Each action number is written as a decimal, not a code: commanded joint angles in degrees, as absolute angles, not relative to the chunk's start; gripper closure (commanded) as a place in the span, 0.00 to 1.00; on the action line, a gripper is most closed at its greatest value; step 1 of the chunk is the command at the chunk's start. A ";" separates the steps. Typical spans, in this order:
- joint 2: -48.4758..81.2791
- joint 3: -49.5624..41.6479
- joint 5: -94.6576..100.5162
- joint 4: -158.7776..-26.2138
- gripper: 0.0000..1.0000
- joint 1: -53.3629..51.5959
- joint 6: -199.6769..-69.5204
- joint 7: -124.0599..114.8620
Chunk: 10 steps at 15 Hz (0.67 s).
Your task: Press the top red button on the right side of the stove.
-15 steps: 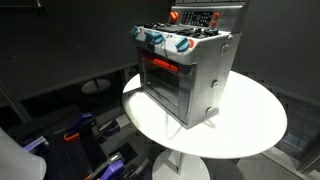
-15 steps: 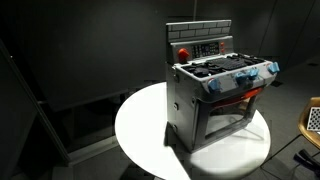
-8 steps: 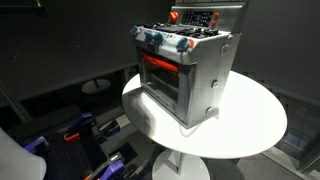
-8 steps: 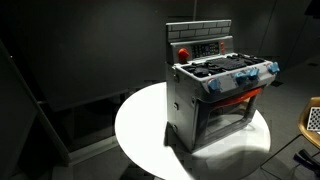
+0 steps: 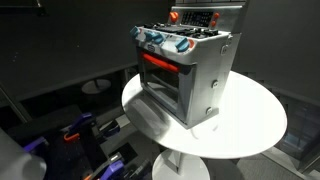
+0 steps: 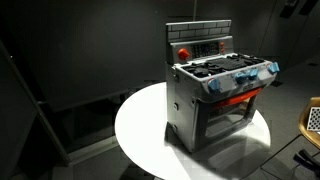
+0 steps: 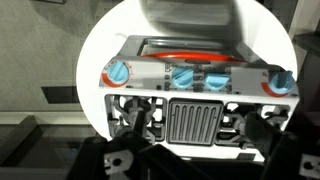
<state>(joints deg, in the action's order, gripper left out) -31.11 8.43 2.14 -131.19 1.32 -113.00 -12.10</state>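
Note:
The silver-grey toy stove (image 5: 190, 75) stands on a round white table (image 5: 250, 125), seen in both exterior views (image 6: 215, 100). It has a dark oven window with a red handle bar above it, blue and red front knobs, and a raised back panel with a round red button (image 6: 183, 53) and red details (image 5: 176, 16). The wrist view looks straight down on the stove top (image 7: 195, 120) and its knobs (image 7: 118, 73). My gripper (image 7: 200, 162) hangs above the stove, its dark fingers wide apart and empty. The back panel buttons are out of the wrist view.
The table edge (image 6: 135, 140) lies close around the stove. Dark walls and floor surround it. Blue and orange equipment (image 5: 80, 135) sits low beside the table. A dark piece, seemingly of the arm, (image 6: 297, 8) shows at a top corner.
The stove and table have not moved. A dark piece shows more in the top corner of an exterior view.

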 commanded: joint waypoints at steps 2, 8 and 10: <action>-28.46 8.27 6.67 -130.11 0.00 3.56 -118.10 -16.72; -28.69 7.59 6.03 -131.06 0.00 2.61 -117.73 -16.07; -28.25 8.86 8.77 -131.12 0.00 4.06 -121.14 -19.49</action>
